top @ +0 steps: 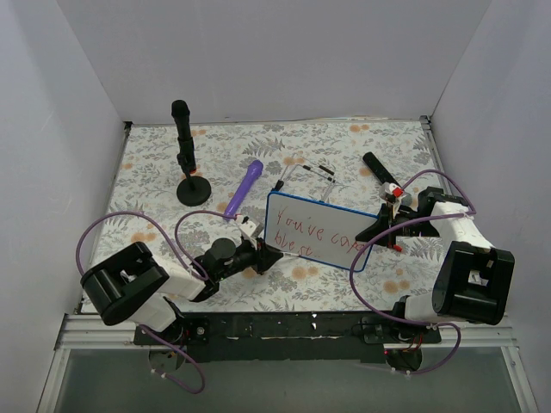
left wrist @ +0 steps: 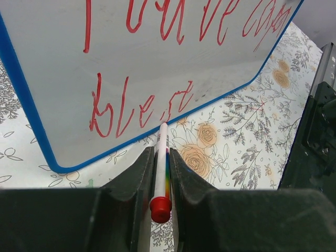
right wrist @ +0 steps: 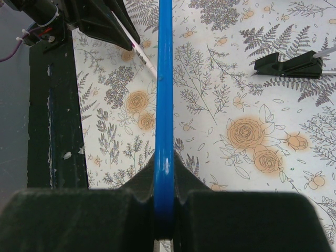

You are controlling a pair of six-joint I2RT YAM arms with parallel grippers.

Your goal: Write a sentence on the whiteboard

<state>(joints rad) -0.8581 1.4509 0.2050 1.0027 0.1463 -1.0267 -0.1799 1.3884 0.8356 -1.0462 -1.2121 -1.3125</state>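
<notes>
Floral cloth (top: 344,146) covers the table. Nearest, the left gripper (left wrist: 161,157) pinches a red-capped pen (left wrist: 160,178) between its fingers. The pen's tip meets the lower blue rim of the whiteboard (left wrist: 63,63), right under the last letters of the sentence (left wrist: 142,107). To the right, the right gripper (right wrist: 164,163) is pressed onto the whiteboard's blue edge, holding it at mid-table. The red script begins "You've", with a second line below. Just past the whiteboard's far left corner lies a purple microphone (top: 244,188). Farther back, a black stand (top: 187,163) stands upright.
</notes>
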